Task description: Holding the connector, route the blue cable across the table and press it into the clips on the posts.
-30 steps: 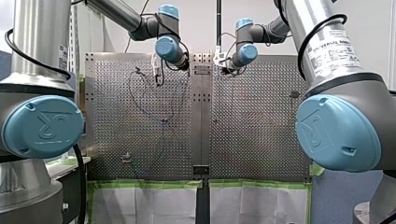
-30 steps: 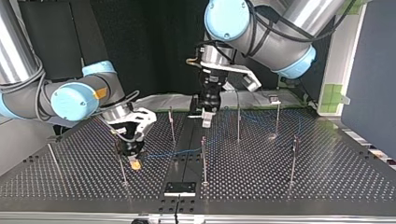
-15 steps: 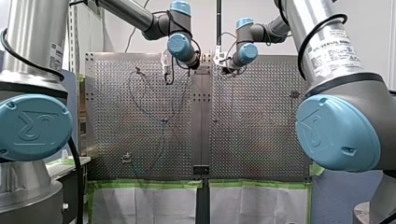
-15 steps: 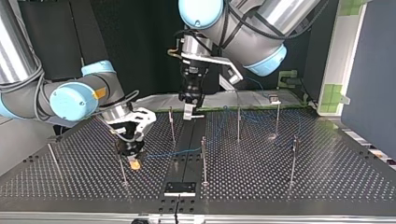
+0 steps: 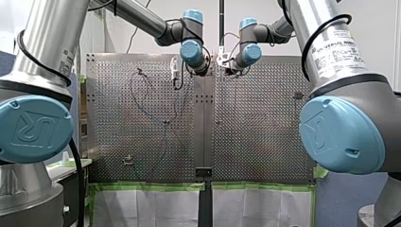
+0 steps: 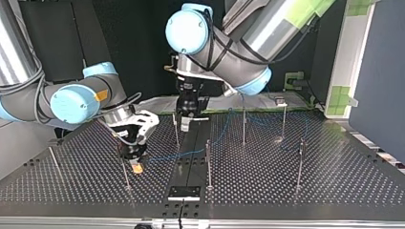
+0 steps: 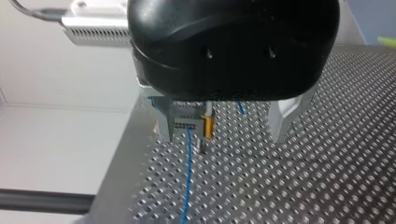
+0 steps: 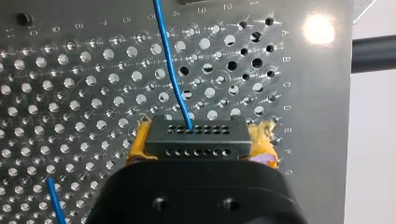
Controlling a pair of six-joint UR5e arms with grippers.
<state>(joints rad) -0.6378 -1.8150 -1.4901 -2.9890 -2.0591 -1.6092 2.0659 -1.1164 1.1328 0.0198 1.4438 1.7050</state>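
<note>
Two hands busy: my right hand clamped on connector, low over bench; my left hand apart, cable between fingers. Risk: closing off-centre misses cable, or slack snags post.

The white label on my right arm, in front of the table's right edge, reads UNIVERSAL ROBOTS; I cannot read its small print. The blue cap on my left arm, off the table's left edge, bears the UR mark. Engraved on the table itself, digits 1, 2, 3 run along one edge and letters A to G along the adjoining edge.
</note>
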